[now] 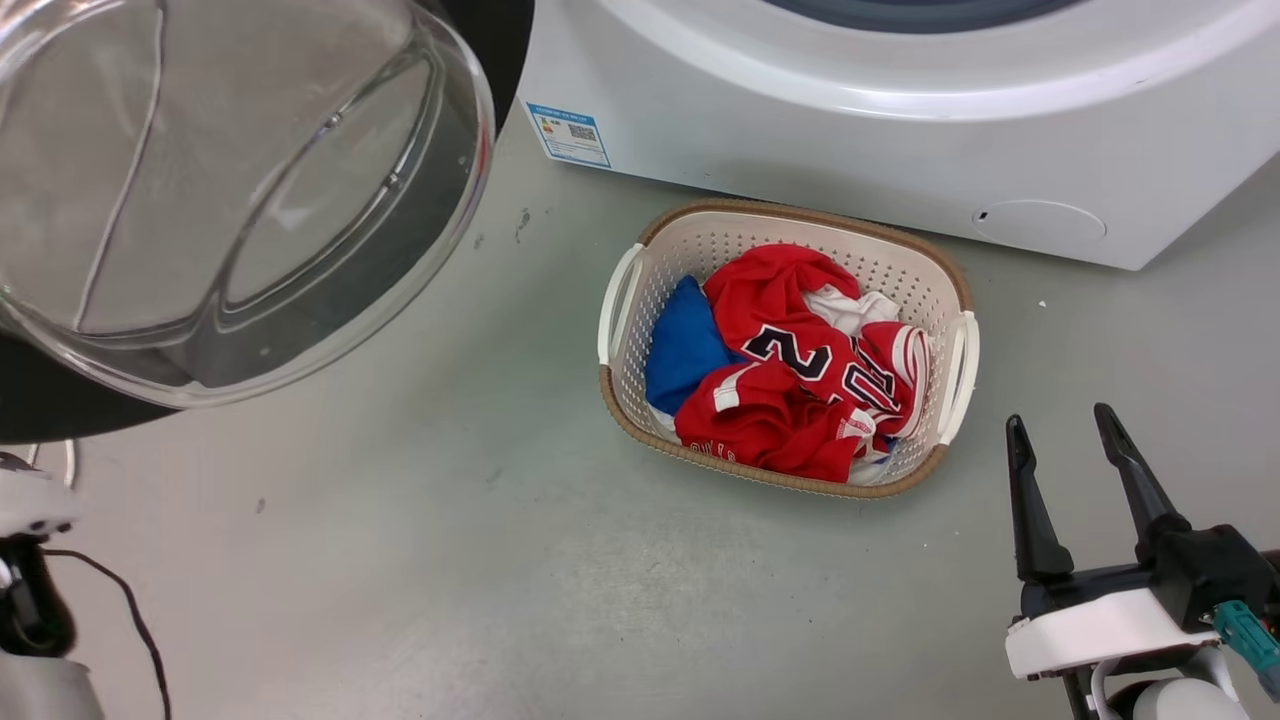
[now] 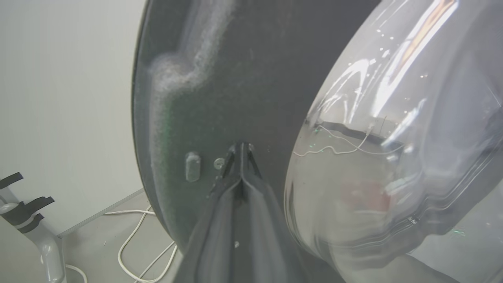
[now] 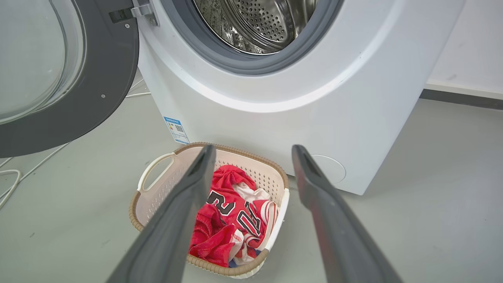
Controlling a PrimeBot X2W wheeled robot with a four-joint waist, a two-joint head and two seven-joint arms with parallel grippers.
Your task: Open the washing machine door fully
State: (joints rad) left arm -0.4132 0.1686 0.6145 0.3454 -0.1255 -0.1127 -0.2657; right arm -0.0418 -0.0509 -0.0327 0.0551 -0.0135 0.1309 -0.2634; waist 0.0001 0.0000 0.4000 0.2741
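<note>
The washing machine door [image 1: 230, 190] stands swung out to the left of the white washing machine [image 1: 850, 150], its clear glass bowl bulging toward me and its dark rim around it. In the right wrist view the door [image 3: 98, 78] hangs from its hinge beside the grey-ringed steel drum opening [image 3: 259, 23]. My left gripper [image 2: 240, 147] is shut, its tips against the door's dark inner face [image 2: 243, 78], left of the glass bowl [image 2: 393, 137]. My right gripper [image 1: 1060, 416] stands open at the lower right, holding nothing, its fingers [image 3: 177, 220] pointing toward the washing machine.
A white woven laundry basket [image 1: 620, 300] with a red jersey [image 1: 800, 370] and blue cloth sits on the grey floor before the machine. White cables [image 2: 129, 243] lie on the floor behind the door. A grey stand [image 2: 39, 236] rises by the wall.
</note>
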